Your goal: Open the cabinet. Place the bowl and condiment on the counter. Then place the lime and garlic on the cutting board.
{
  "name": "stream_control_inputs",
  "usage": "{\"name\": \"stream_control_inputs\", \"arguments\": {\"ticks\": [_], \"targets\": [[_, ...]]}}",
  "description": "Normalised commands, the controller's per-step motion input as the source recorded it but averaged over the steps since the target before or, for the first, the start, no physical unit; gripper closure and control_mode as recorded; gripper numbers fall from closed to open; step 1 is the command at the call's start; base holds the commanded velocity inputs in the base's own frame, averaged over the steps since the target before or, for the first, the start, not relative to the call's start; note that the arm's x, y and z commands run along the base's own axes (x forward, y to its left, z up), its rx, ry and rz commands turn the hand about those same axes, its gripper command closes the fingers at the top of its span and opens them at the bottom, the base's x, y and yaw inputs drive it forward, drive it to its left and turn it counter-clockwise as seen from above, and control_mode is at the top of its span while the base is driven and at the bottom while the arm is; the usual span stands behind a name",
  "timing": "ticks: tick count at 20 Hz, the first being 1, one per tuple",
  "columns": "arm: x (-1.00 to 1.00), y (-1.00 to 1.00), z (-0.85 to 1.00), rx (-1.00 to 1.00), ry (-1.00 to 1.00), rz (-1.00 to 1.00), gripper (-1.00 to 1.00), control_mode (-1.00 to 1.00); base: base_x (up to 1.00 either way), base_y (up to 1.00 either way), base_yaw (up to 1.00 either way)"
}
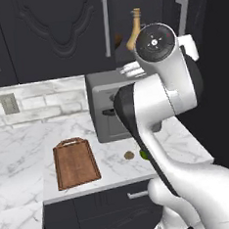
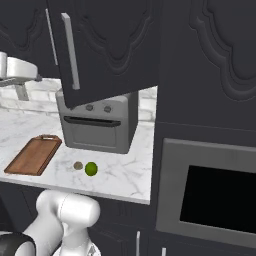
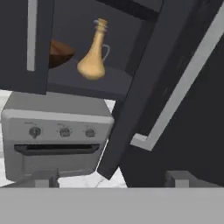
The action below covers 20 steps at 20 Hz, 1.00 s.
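Much of the left base view is blocked by the white arm, which covers the right half of the grey countertop toaster oven and all but a green sliver of the small round lime at centre right. In the right base view the lime shows whole, low and left of centre, just beside the small brownish garlic bulb on the white marble counter; the two lie close but apart.

The dark upper cabinet stands open. Its door swings out across the top of the right base view and hides the shelf there entirely. The hand view looks up into it instead: one tan, long-necked condiment bottle stands upright on the dark shelf at upper centre, and one brown wooden bowl sits to its left, its left part cut off by a door edge. The left base view catches only the bottle's neck and shoulder at top centre, above the arm.

One brown wooden cutting board with a handle lies flat at lower left of the left base view, well apart from the garlic (nothing rests on it).

The gripper shows as two grey finger tips at the bottom of the hand view, set wide apart with nothing between them, below the oven front and the door's pale handle bar.
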Motion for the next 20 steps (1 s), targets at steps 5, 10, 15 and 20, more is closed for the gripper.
{"name": "stream_control_inputs", "arguments": {"ticks": [5,10,15,20], "targets": [[0.72,0.64,0.01,-0.28,0.38,0.03,-1.00,-1.00,0.00,0.00,0.00],[0.99,0.10,0.00,-0.25,0.36,0.00,-1.00,-1.00,0.00,0.00,0.00],[0.66,-0.33,-0.10,-0.24,0.13,0.00,-1.00,-1.00,0.00,0.00,0.00],[0.33,-0.50,-0.27,-0.22,0.02,0.01,-1.00,-1.00,0.00,0.00,0.00]]}}
